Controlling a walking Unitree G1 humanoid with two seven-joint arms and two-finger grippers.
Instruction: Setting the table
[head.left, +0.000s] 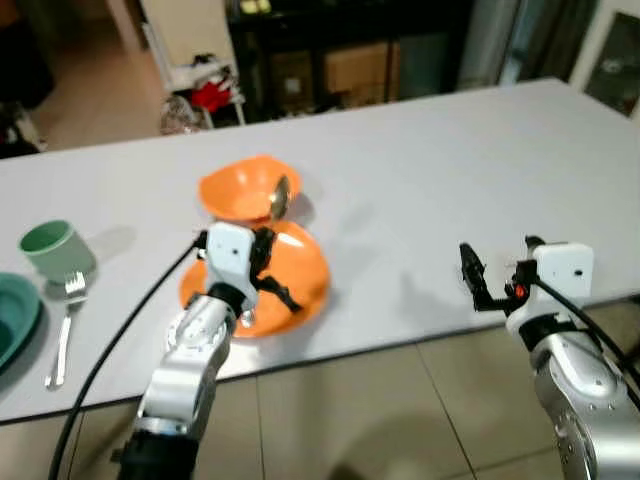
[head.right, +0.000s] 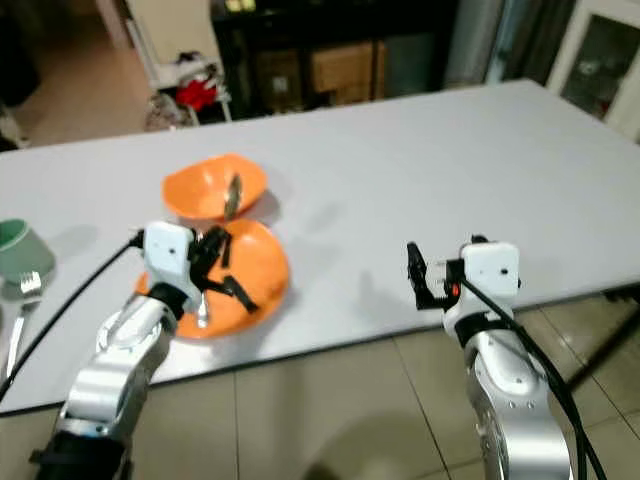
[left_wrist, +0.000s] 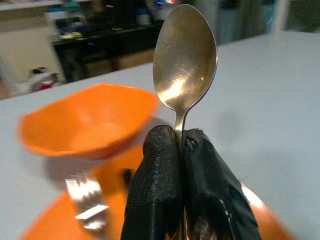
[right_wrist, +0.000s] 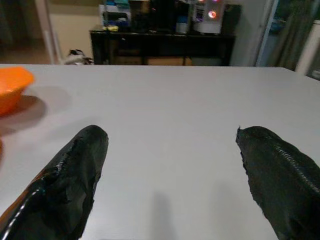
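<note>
Steel is what the left gripper (left_wrist: 182, 150) pinches: a spoon (left_wrist: 185, 55) held by its neck, bowl end up, fingers pressed together on the thin handle. Left of that gripper and well apart sit a green cup (head.left: 58, 248), a second fork (head.left: 66, 325) lying flat on the white table (head.left: 450, 170), and the edge of a teal dish (head.left: 12, 320). Directly beneath the gripper lies an orange plate (head.left: 305, 275) with a fork (left_wrist: 86, 197) resting on it, and just beyond the gripper stands an orange bowl (head.left: 240, 187). Judging from this, the step in hand is to lay the spoon down beside the plate. Doing it well probably means carrying the spoon clear of the plate's rim to bare table on the right of the gripper, tilting it from upright to flat, lowering until it touches, and only then releasing; the grip on a narrow neck looks likely to let the spoon swivel if moved quickly. Far to the right, the right gripper (right_wrist: 170, 175) hovers over bare table near its edge, fingers spread and holding nothing.
</note>
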